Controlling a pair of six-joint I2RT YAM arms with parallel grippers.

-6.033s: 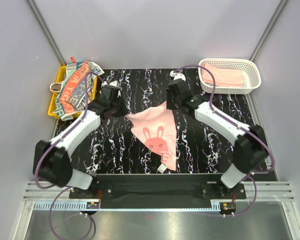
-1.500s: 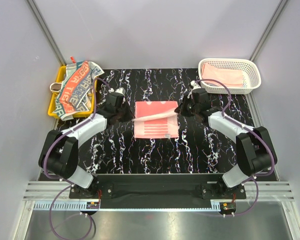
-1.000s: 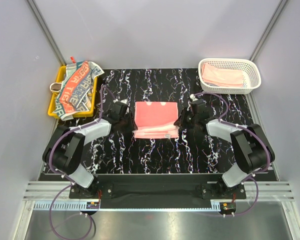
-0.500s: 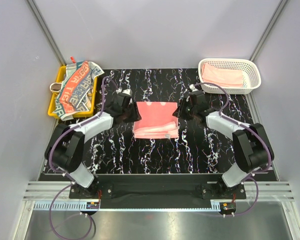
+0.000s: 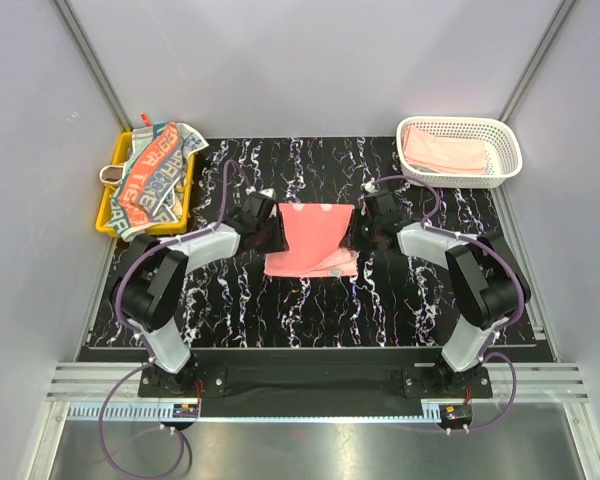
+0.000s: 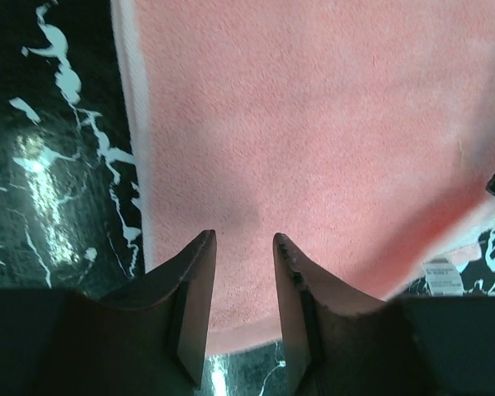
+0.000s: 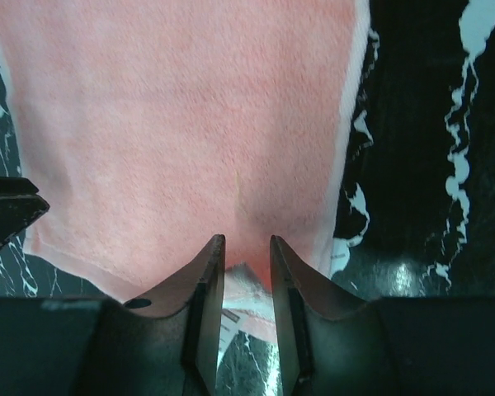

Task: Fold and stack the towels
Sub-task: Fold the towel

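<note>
A pink towel (image 5: 315, 232) lies folded in the middle of the black marbled table, with a paler layer showing along its near edge. My left gripper (image 5: 276, 232) is at its left edge and my right gripper (image 5: 357, 228) at its right edge. In the left wrist view the towel (image 6: 313, 124) fills the frame and my gripper (image 6: 243, 238) has its jaws narrowly apart over the cloth. In the right wrist view my gripper (image 7: 247, 239) is part open over the towel (image 7: 173, 107) the same way, and a crease runs into the gap.
A white lattice basket (image 5: 510, 150) at the back right holds a folded pink towel (image 5: 445, 152). A yellow tray (image 5: 106, 212) at the back left holds a crumpled cream towel with red and teal letters (image 5: 150, 175). Grey walls close in both sides.
The towel went from hanging spread between both grippers to lying folded on the table. In the last half second both grippers moved toward its near edge.
</note>
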